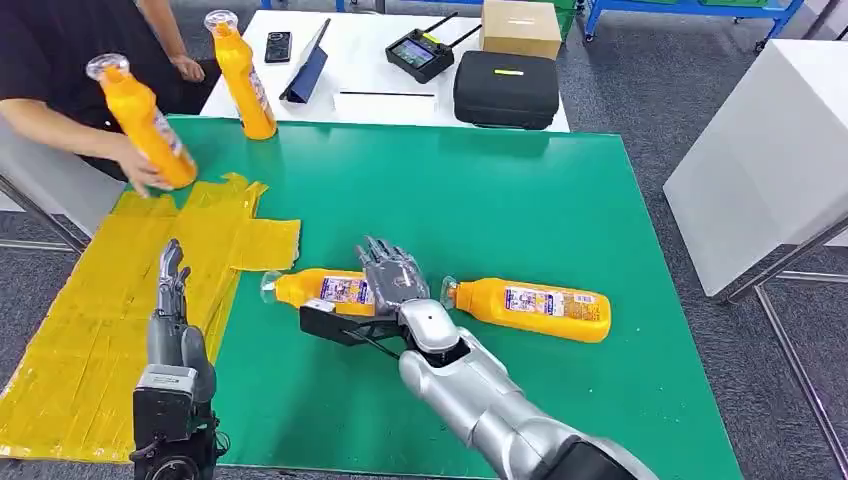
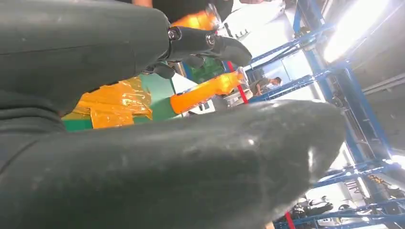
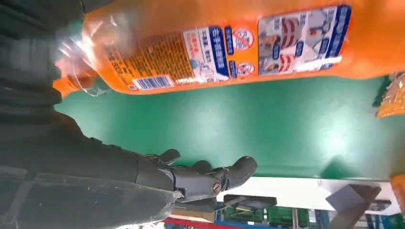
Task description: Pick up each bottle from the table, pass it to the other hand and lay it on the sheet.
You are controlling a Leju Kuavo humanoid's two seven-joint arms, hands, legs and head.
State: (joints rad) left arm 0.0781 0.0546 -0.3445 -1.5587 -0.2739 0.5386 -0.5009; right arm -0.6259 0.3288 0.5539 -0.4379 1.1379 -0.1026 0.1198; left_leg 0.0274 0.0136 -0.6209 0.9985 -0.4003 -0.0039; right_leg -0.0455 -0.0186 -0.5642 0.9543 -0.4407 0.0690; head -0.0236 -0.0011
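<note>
An orange bottle with a clear cap lies on its side on the green table, just right of the yellow sheet. My right hand hovers over its base end with the fingers spread and the thumb on the near side; it holds nothing. In the right wrist view the bottle's label is close, apart from the straight fingers. A second orange bottle lies to the right. My left hand is over the sheet, fingers straight, empty.
A person at the far left holds a third orange bottle tilted above the sheet's far end. Another bottle stands upright at the table's back edge. Behind it a white table carries a black case, a controller and a box.
</note>
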